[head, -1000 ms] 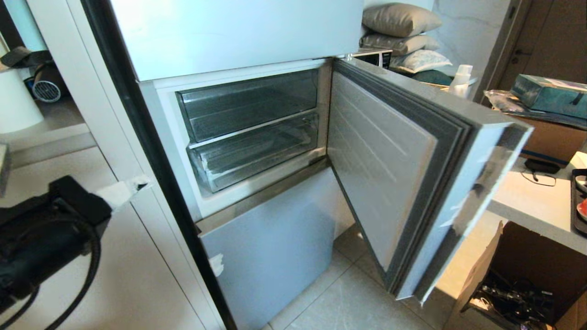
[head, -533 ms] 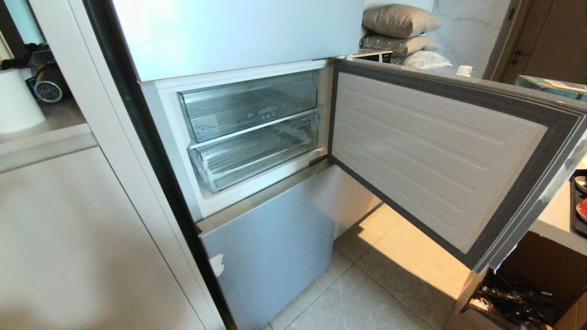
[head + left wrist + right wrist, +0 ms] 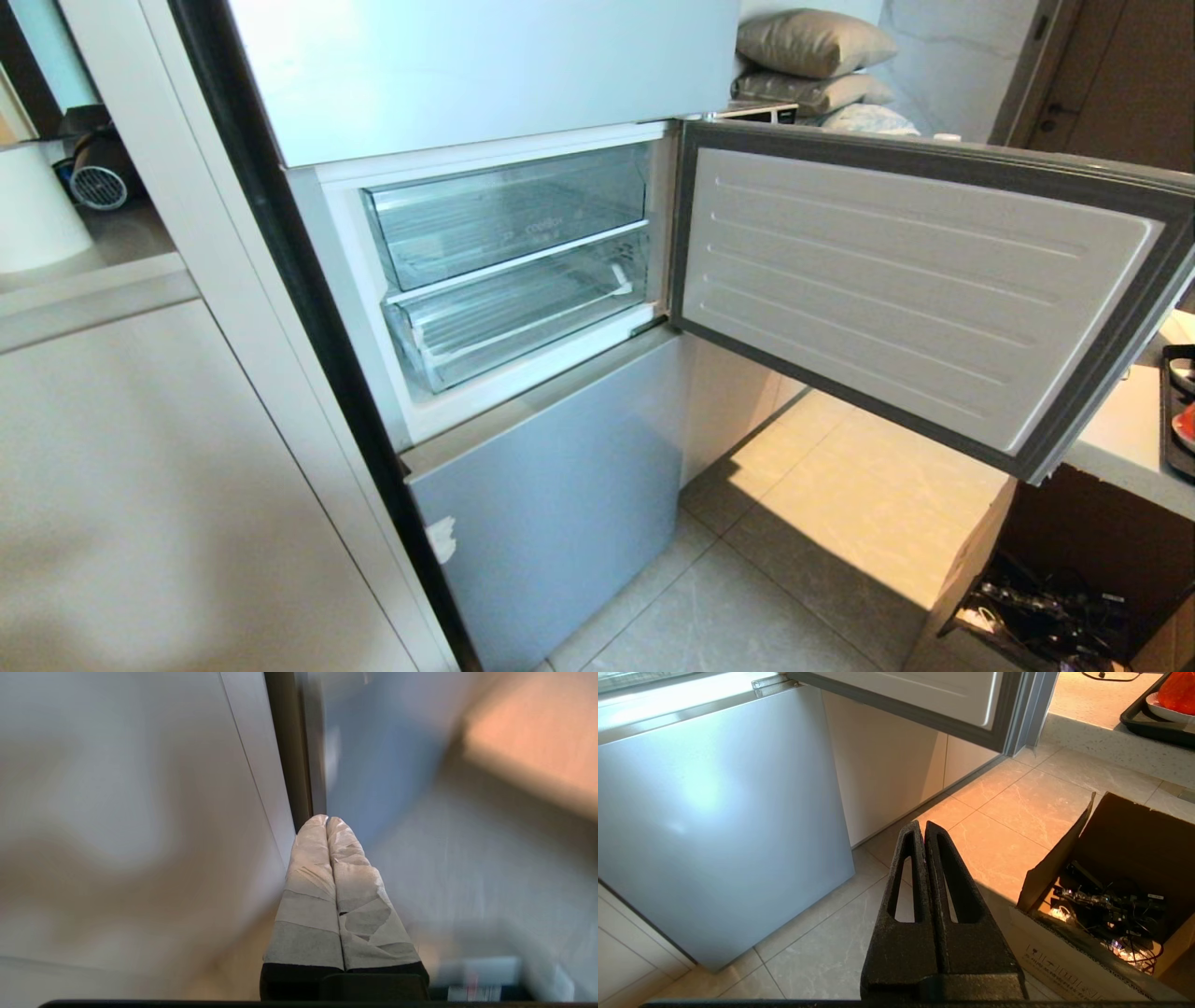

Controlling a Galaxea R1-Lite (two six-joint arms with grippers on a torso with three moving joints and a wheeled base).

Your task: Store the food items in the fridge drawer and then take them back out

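White ribbed fridge door [image 3: 915,280] swung wider; left arm gone from head view. Deep clear plastic fridge drawer [image 3: 523,322] shut, empty. Red food [image 3: 1178,690] waits on black tray [image 3: 1143,718]. Left gripper [image 3: 327,820], right gripper [image 3: 922,823] pressed together, empty. Storing not begun.

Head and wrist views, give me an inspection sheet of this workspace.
Surface: grey tiled floor.
Job's things: fridge drawer shut and empty behind the wide-open fridge door; one red food item on a black tray.
Clutter: open cardboard box of electronics.
Grippers: left gripper and right gripper, jaws shut, holding nothing.
Cables: black ones inside the box.
Surroundings: stacked pillows.
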